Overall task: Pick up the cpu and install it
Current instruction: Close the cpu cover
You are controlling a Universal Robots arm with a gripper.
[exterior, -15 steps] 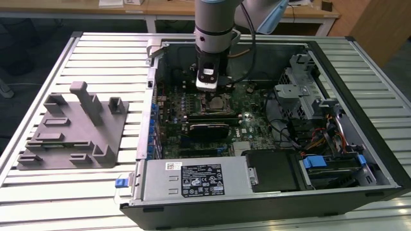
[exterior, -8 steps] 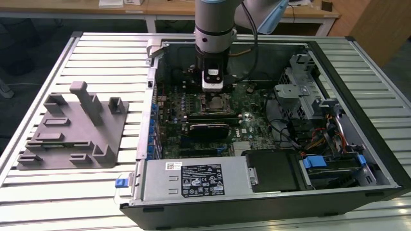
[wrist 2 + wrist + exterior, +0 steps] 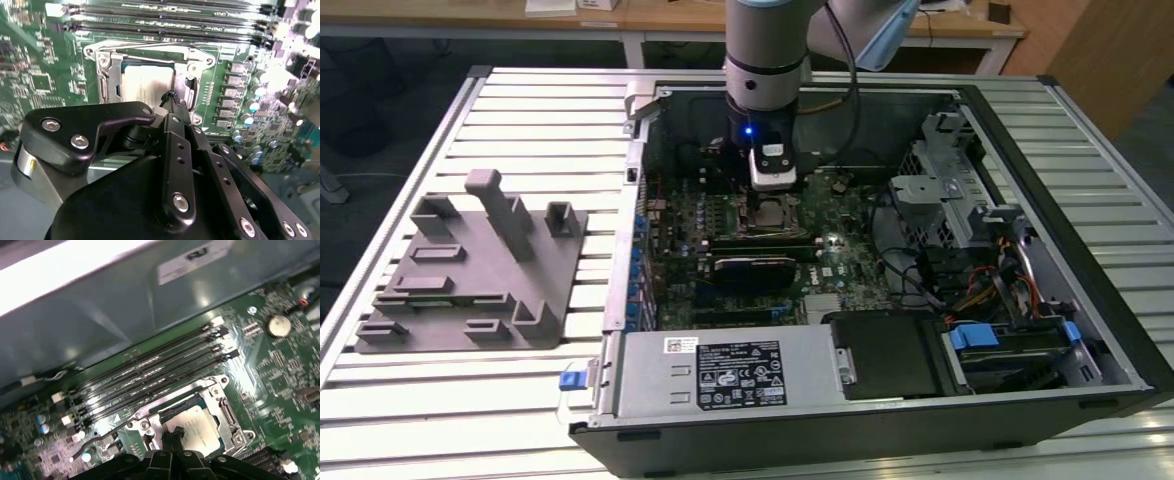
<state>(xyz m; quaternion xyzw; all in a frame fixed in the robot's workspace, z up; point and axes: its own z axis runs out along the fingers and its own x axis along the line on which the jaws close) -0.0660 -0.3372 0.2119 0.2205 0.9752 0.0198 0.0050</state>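
The cpu point(image 3: 201, 426) lies in the socket point(image 3: 229, 414), with the gripper point(image 3: 172, 433) just above it, tips pinched together and holding nothing. If the chip sits crooked, a downward push could bend the socket's pins.

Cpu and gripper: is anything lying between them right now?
Nothing. In the second wrist view the gripper, tips shut, hangs directly over the cpu, which lies inside the socket frame, with no part between them.
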